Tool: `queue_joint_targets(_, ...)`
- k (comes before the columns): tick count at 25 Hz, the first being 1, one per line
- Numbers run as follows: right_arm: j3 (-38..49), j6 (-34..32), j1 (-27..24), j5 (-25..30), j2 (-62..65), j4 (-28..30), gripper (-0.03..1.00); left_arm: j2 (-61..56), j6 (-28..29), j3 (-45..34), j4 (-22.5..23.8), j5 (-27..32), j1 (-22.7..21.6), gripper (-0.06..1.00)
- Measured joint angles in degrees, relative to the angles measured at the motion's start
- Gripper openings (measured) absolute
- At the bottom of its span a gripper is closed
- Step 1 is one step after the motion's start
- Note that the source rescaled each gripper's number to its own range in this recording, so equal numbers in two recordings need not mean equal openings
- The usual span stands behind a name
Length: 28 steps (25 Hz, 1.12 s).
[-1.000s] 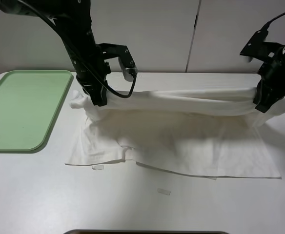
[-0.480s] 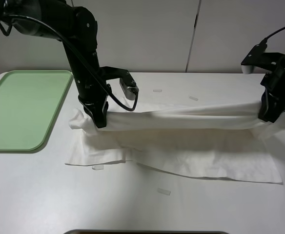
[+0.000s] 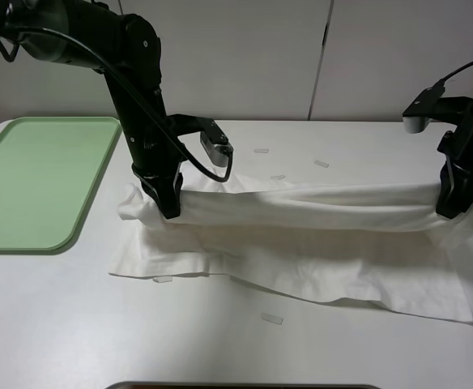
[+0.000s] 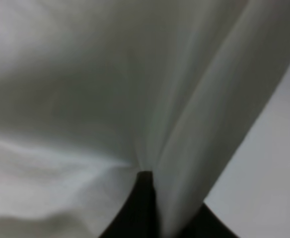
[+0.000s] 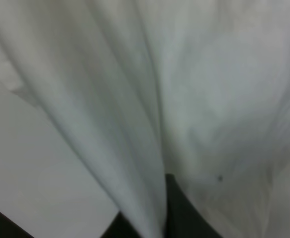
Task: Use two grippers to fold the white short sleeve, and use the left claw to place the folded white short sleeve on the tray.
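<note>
Left fingers (image 3: pixel 169 209) and right fingers (image 3: pixel 447 209) pinch shut on a lifted fold of the white short sleeve (image 3: pixel 317 259), spread across the desk (image 3: pixel 66 324); the pale green tray (image 3: pixel 34 178) sits apart leftward, small tape strips (image 3: pixel 271 318) scattered around the cloth.

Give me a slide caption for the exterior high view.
Mid-fold: left gripper and right gripper, both shut, hold one edge of the white T-shirt stretched between them; green tray at left.

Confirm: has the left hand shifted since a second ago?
Yes. Against the tray, the left hand has come toward the near edge of the table, further from the tray's far rim, pulling the gripped fold of the white short sleeve with it.
</note>
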<state>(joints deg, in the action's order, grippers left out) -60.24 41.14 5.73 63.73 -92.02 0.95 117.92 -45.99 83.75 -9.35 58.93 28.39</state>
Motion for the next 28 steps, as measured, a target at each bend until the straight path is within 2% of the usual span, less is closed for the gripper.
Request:
queue_joint_targets(8,0.0,0.0,-0.27,0.04,0.0,-1.48,0.01,0.0,0.0,-0.05,0.0,0.07,-0.19,0.0)
queue_joint_targets(10,0.0,0.0,-0.27,0.04,0.11,-1.62,0.09,0.0,0.0,-0.05,-0.05,-0.05,-0.19,0.03)
queue_joint_targets(11,-0.05,0.0,-0.27,0.04,0.11,-1.73,0.19,0.0,0.0,-0.05,-0.33,-0.19,-0.19,0.07)
queue_joint_targets(13,-0.05,0.0,-0.31,0.11,0.17,-2.13,0.55,0.0,0.0,-0.05,-1.62,-0.61,-0.19,0.24)
queue_joint_targets(14,-0.05,0.0,-0.38,0.11,0.17,-2.27,0.71,0.0,0.0,-0.05,-2.21,-1.09,-0.19,0.36)
queue_joint_targets(16,-0.05,-0.05,-0.45,-0.28,0.17,-2.41,0.88,0.0,0.62,-0.05,-2.78,-3.45,-0.19,0.7)
queue_joint_targets(18,-0.05,-0.05,-0.45,-0.68,0.17,-2.41,0.96,0.0,1.23,-0.05,-3.01,-5.54,-0.19,0.9)
queue_joint_targets(20,-0.05,-0.05,-0.45,-0.73,0.17,-2.41,0.99,0.0,1.36,-0.05,-3.01,-6.39,-0.19,0.96)
queue_joint_targets(28,-0.05,-0.05,-0.45,-0.97,0.17,-2.68,1.0,0.0,1.43,-0.05,-3.27,-7.78,-0.19,1.0)
